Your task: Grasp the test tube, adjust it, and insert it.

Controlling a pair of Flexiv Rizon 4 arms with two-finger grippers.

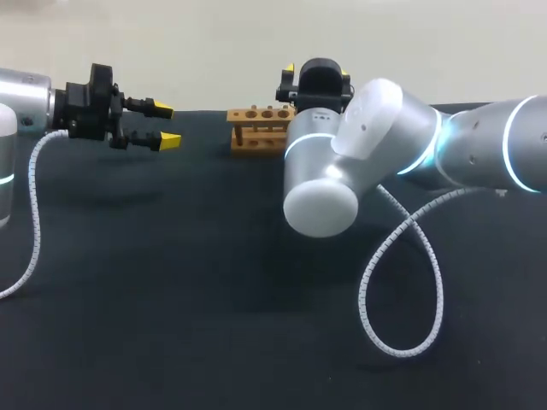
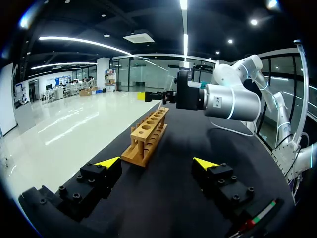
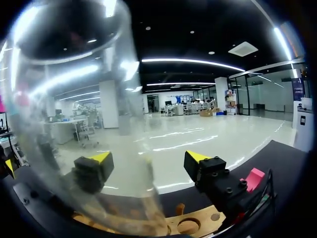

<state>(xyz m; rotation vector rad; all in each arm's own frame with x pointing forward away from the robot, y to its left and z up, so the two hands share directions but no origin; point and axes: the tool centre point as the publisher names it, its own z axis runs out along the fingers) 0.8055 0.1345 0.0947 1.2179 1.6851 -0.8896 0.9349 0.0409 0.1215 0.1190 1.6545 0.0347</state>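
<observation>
Covering the whole working area is a black table (image 1: 171, 307), on which everything else stands or over which it hangs.

Right arm (image 1: 376, 128): it comes in from the right. Its silver elbow is pushed to the middle of the table and its wrist is turned toward the far edge. A coiled white cable (image 1: 410, 282) loops down from it onto the table on the near right.

Left arm (image 1: 21, 98): it enters at the far left and is held level above the table. A second coiled cable (image 1: 34, 213) hangs from its wrist.

Wooden rack (image 1: 259, 128): it stands upright on the table at the far middle, with a row of round holes in its top bar. In the left wrist view the rack (image 2: 146, 136) lies ahead of that gripper and well apart from it.

Left gripper (image 1: 167, 125): it points right toward the rack. Its yellow tips stand wide apart with nothing between them, and the left wrist view of the left gripper (image 2: 163, 161) confirms this.

Right gripper (image 1: 314, 81): it hangs just above the right end of the rack and is partly hidden behind its own arm. It is open, not clamped on the tube.

Test tube (image 3: 74, 124): clear glass, seen very close in the right wrist view. It sits beside the right gripper (image 3: 146, 163) and slants down toward the rack (image 3: 198, 223) directly below. Its lower end cannot be made out.
</observation>
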